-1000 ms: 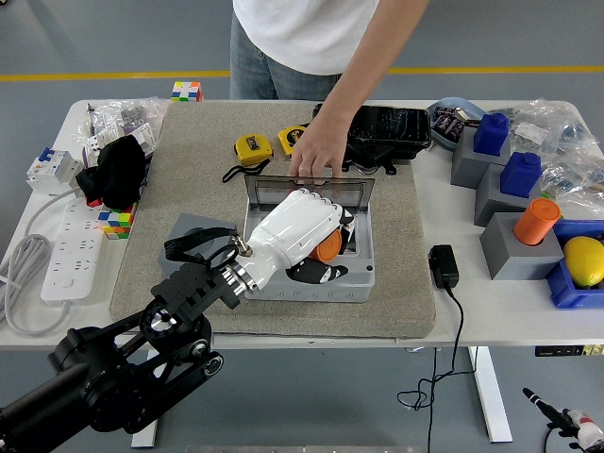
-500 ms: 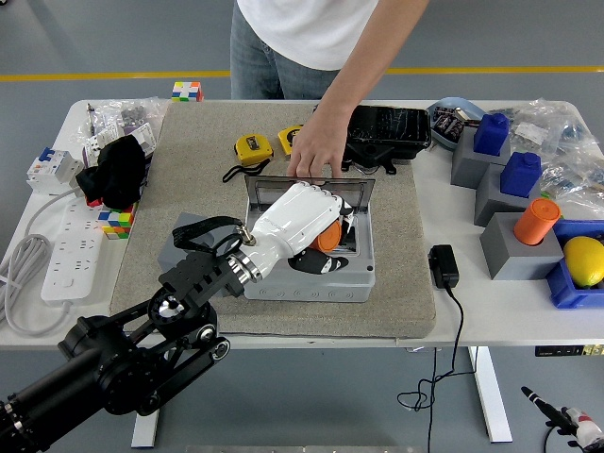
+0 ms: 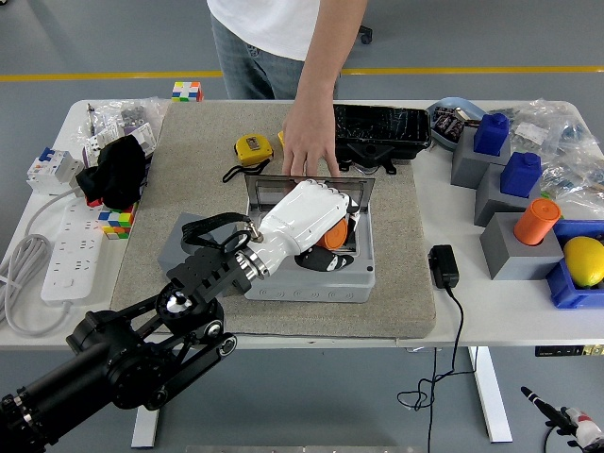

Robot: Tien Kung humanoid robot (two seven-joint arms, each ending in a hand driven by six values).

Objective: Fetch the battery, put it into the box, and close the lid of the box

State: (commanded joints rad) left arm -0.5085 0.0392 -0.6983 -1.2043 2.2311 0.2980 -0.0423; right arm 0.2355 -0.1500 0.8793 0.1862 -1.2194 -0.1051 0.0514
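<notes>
A grey box (image 3: pixel 311 281) sits mid-mat with its lid (image 3: pixel 363 185) standing upright at the back. My left hand (image 3: pixel 316 225), white with a black arm, reaches into the box from the lower left. Its fingers curl down over an orange battery (image 3: pixel 334 235), which is partly hidden beneath them inside the box. A person at the far side rests a hand (image 3: pixel 308 151) on the lid's top edge.
A yellow tape measure (image 3: pixel 251 148) and a black case (image 3: pixel 379 127) lie behind the box. A black charger (image 3: pixel 444 266) lies to the right, a power strip (image 3: pixel 71 250) and a colour cube (image 3: pixel 117 223) to the left. Grey blocks (image 3: pixel 514 247) stand far right.
My left hand has shifted a little up and to the right inside the box, the orange battery moving with it. The person's arm swung to the left, with the hand staying on the lid.
</notes>
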